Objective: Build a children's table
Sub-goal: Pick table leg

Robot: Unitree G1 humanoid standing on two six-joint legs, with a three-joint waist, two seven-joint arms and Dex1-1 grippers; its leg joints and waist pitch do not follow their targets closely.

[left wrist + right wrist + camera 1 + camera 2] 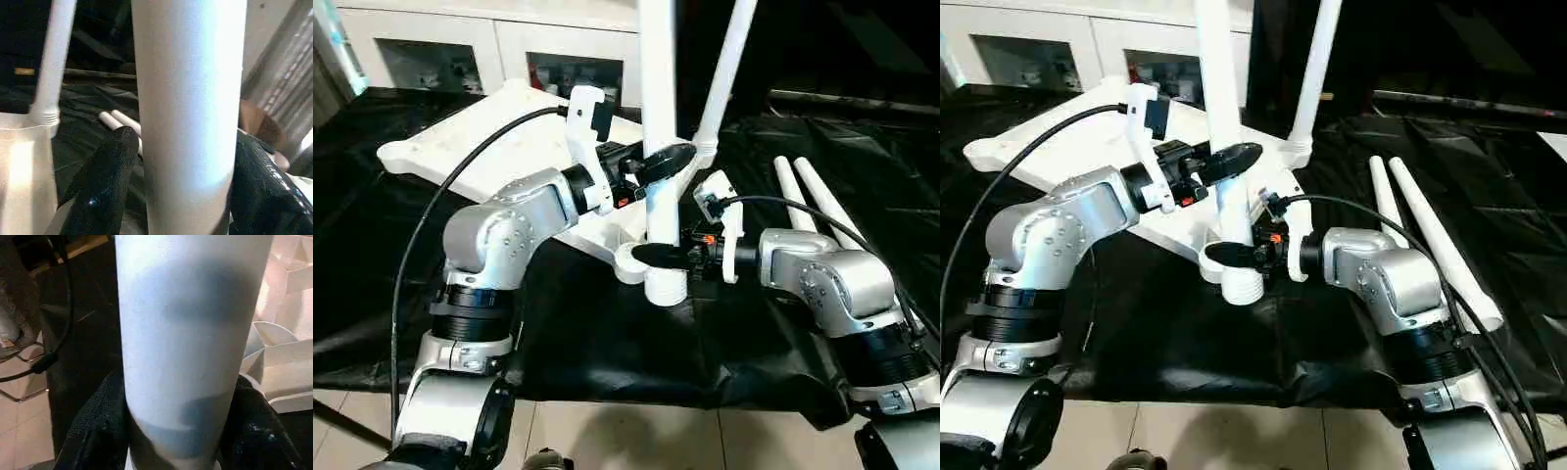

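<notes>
I see the white tabletop lying underside up on the black-draped bench, running from the centre of my head view out toward ten o'clock. One leg already stands upright in the far corner socket at about one o'clock. A second leg stands upright at the near corner socket, right in the middle of the view, its threaded end showing just below the socket ring. My left end effector comes in from nine o'clock and sits around this leg partway up; in the left wrist view its black fingers flank the white tube with a thin gap showing on one side, but I read it as clamped around the leg, not loose. My right end effector reaches in from three o'clock lower down, at socket height, and in the right wrist view its fingers press against both sides of the tube, so it is gripping the leg. Two spare legs lie side by side on the bench at about two o'clock, well apart from the tabletop. White cabinets stand behind the bench at eleven o'clock.
</notes>
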